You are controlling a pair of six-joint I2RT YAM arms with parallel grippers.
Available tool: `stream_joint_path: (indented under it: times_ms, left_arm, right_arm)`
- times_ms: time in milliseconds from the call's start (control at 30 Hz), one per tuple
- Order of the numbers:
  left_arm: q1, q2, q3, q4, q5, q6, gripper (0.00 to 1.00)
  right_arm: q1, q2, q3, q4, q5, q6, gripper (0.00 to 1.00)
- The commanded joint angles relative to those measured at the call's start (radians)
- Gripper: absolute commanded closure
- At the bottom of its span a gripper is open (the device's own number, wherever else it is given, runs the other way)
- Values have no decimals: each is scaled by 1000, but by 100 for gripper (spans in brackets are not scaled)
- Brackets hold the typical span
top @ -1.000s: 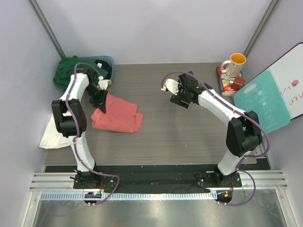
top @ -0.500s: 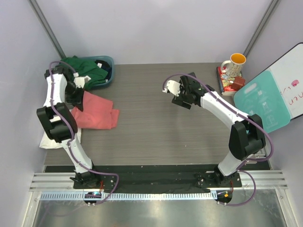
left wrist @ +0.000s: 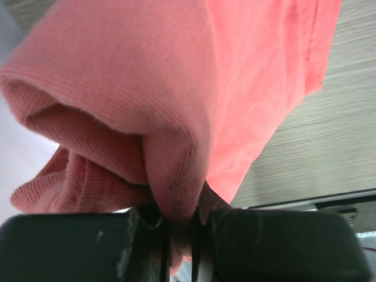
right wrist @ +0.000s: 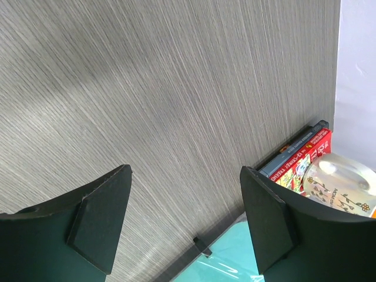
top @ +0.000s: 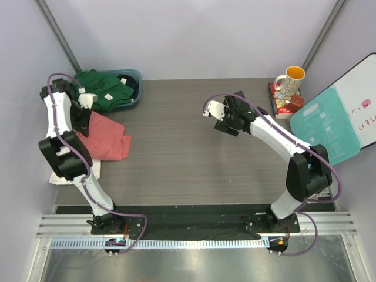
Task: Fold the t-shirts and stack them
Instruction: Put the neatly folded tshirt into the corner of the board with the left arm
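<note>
Stacking step, we judge: our left claw [left wrist: 179, 235] is clamped on the coral-red t-shirt [top: 108, 140], cloth draping from it onto the table [top: 194, 153]; the white t-shirt [top: 61, 173] lies just nearward of that claw; our right claw [right wrist: 185, 217] stands apart, empty; next, lay coral on white, release

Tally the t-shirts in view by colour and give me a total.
coral-red shirt: 1
white shirt: 1
green shirt: 1
Total: 3
Not counted: a dark cloth in the tub, too hidden to tell what it is.
</note>
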Motion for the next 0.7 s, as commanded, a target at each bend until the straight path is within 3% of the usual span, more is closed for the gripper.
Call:
stream_joint_path:
  times_ms: [0, 167, 500, 667]
  left_arm:
    - [46, -54, 72, -318, -62, 68, 100]
    - [66, -76, 55, -319, -43, 80, 100]
    - [66, -173, -230, -277, 28, 80, 100]
    - [74, -193, -293, -275, 46, 59, 100]
  right_arm:
    - [-3, -51, -5, 25, 14, -14, 20]
    - [-3, -49, -6, 27, 11, -17, 20]
    - [-3, -52, -14, 27, 10, -14, 20]
    - [-3, -60, -22, 25, 10, -9, 20]
